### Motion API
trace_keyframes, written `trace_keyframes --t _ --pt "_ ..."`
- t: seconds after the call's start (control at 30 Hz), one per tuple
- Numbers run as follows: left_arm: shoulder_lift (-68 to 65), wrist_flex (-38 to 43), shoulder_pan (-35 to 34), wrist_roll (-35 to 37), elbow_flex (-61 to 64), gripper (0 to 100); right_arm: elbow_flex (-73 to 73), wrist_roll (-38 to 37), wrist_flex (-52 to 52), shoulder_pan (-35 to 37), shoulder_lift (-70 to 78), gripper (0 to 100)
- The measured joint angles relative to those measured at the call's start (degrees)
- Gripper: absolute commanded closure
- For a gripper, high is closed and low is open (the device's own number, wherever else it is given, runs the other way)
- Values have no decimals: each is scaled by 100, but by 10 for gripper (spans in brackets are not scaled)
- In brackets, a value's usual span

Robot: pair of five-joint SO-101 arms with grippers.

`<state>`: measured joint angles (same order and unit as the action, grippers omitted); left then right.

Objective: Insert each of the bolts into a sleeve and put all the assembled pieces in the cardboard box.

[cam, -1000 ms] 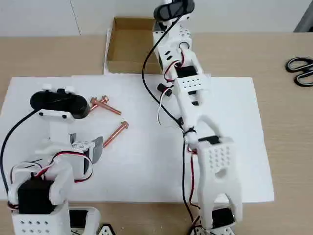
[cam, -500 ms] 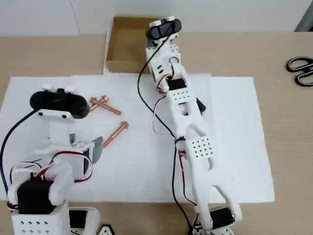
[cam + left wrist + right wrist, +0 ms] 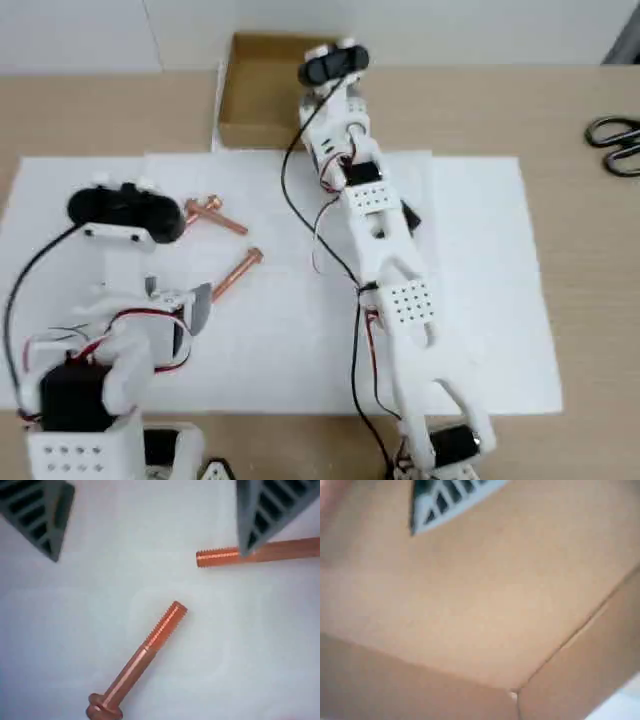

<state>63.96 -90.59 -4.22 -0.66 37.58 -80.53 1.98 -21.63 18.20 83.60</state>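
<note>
Left gripper (image 3: 150, 535) hangs wide open above a bolt (image 3: 142, 657) and a second bolt (image 3: 280, 551), lying apart on the white sheet (image 3: 300, 330) toward its left edge. Right gripper (image 3: 445, 502) is over the cardboard box (image 3: 255, 95) at the tabletop's far edge; its state cannot be told

The white left arm (image 3: 120, 290) sits folded at the table's near left corner. Its wrist is bent down, and its grey-fingered end effector (image 3: 150, 555) hangs with the jaws spread wide apart. The white right arm (image 3: 385, 250) lies stretched long from the near edge toward the far edge, its wrist (image 3: 335, 95) tipped downward there.
</note>
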Motion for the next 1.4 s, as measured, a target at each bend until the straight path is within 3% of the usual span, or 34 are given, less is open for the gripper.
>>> trace_keyframes --t 0.17,0.43,0.93,1.17,1.4 --pt "0 0 0 0 0 782 -905 9 -229 -9 -9 764" --pt "0 0 0 0 0 782 -1292 -9 -1653 -123 -818 764" --pt "0 0 0 -9 0 781 -1389 -9 -7112 -229 -4659 764" --pt "0 0 0 -9 0 781 -1020 -9 -7508 -448 -6057 764" --pt "0 0 0 -9 0 782 1697 -18 -7508 -440 -7991 764"
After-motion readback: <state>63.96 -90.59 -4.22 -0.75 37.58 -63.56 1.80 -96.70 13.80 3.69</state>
